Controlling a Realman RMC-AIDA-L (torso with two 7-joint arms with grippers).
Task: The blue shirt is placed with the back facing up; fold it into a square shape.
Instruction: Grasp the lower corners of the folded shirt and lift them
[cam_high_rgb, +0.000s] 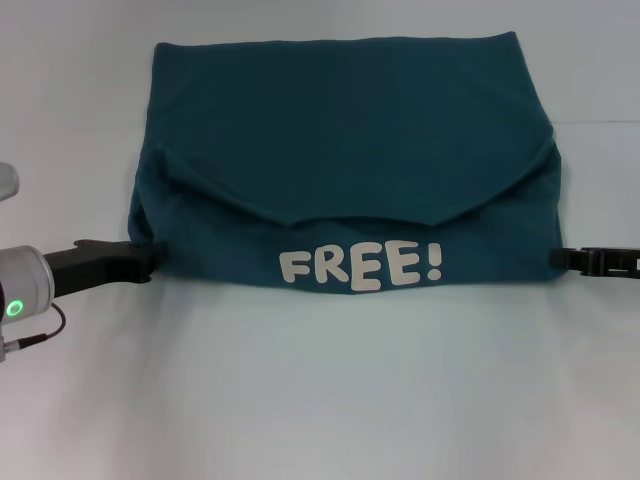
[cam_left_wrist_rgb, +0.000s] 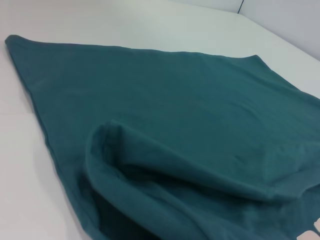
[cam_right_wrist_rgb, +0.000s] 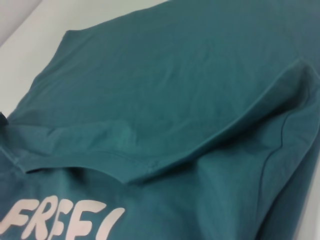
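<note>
**Shirt half-folded, both pincers at the near corners**

Head view: the blue shirt (cam_high_rgb: 340, 160) lies spread on the white desk (cam_high_rgb: 320, 400), centred and toward the far side. Near portion is turned over, so the "FREE!" lettering (cam_high_rgb: 360, 267) shows along the near edge, w/ a shallow V-shaped flap edge just above it. Left pincer (cam_high_rgb: 150, 262) sits at the shirt's near-left corner, touching the cloth; right pincer (cam_high_rgb: 558, 259) at the near-right corner, likewise. Both are nearly closed, the left likely holding fabric; tips are hidden against the cloth.

Left wrist view: only cloth and desk visible. A rolled, puffy fold of the shirt sits close to the cam, flat back panel stretching away beyond it. No fingers in frame, so pincer state can't be told from this view.

Right wrist view: flap edge w/ its stitched hem crosses the frame, lettering partly seen below it. Fold looks loose, some air under it. No fingers here either.

Judgement: step in hand looks like a lengthwise fold, near edge carried toward far edge. To do it well: both sides should grip same layer count, lift evenly, travel in sync so the edge stays straight, and lay corners onto the far corners w/o dragging the lower layer. Uneven pull would skew the square.
</note>
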